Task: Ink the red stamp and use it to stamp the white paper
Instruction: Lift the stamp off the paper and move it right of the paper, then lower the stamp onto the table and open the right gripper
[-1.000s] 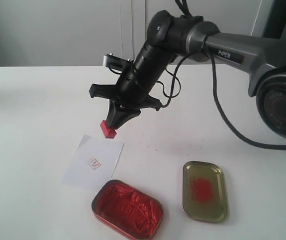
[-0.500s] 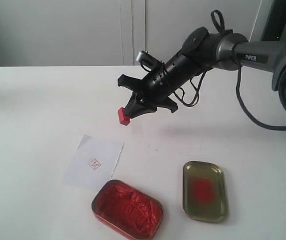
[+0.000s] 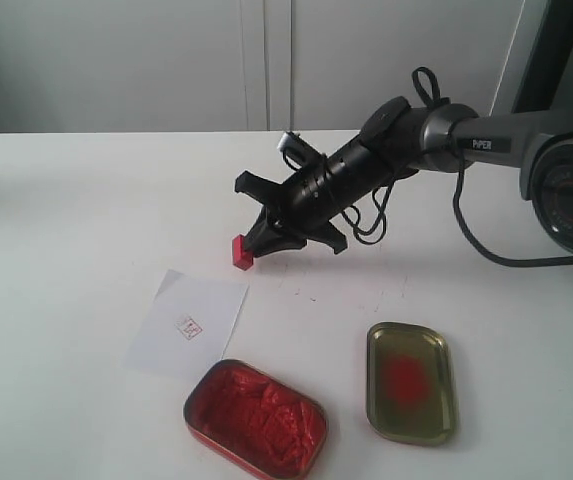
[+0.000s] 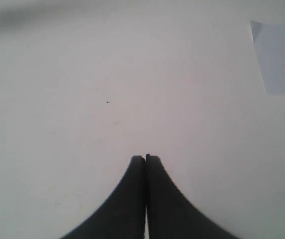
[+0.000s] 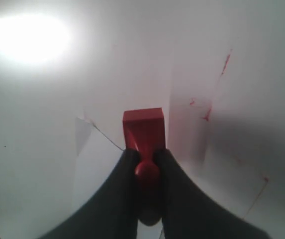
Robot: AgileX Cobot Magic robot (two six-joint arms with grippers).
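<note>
The right gripper, reaching in low from the right side of the white table, pinches the red stamp by its knobbed handle, the two fingers pressed against either side of the knob and the square base pointing out and down at a slant. The stamp hangs close over the tabletop just beyond the far right corner of the white paper, beside the sheet rather than above it; whether the base touches the table cannot be told from here. The paper lies flat toward the near left, one far corner folded, and carries a small red square imprint near its middle. Nearer the front edge sit the open tin of red ink paste, its surface lumpy and worked, and to its right the gold lid with a red smear inside. The left gripper hangs over bare table off to the left, its fingers pressed together with nothing between them. Judging by the mark on the sheet, both the inking and the stamping look done; what appears to remain is, at most, setting the stamp down on the table and letting go, unless a second impression is wanted.
</note>
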